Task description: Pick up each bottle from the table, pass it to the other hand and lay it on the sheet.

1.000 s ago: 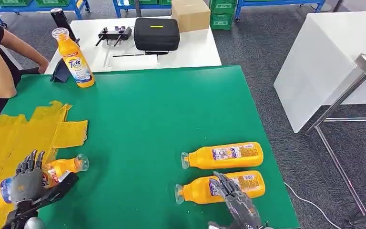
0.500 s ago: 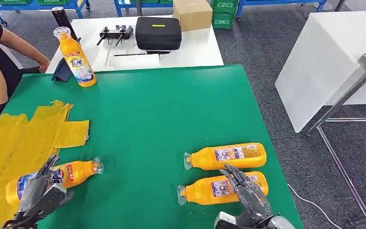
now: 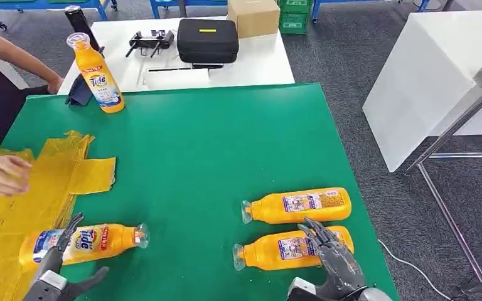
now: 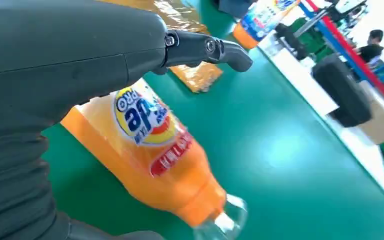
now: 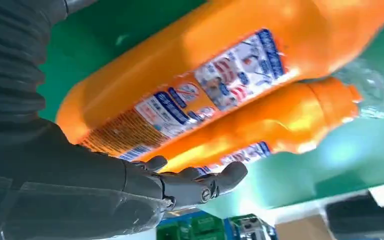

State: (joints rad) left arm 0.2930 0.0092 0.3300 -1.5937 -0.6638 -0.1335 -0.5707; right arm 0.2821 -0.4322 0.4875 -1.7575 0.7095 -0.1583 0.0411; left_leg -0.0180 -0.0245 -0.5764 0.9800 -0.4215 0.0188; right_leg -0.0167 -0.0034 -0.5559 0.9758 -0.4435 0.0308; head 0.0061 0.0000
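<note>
With its fingers spread, the right robot hand (image 3: 334,258) hovers over the nearest bottle (image 3: 292,246) lying by the bench's (image 3: 213,144) near right corner, towards its base end rather than squarely over its middle.

Four orange bottles and a yellow sheet on the green worktop

One bottle (image 3: 85,241) lies half on the sheet (image 3: 19,194) at the near left edge, clear cap towards the middle. Two bottles (image 3: 298,205) (image 3: 282,248) lie side by side near the near right corner, caps leftward. A fourth bottle (image 3: 97,78) stands upright at the far left edge.
</note>
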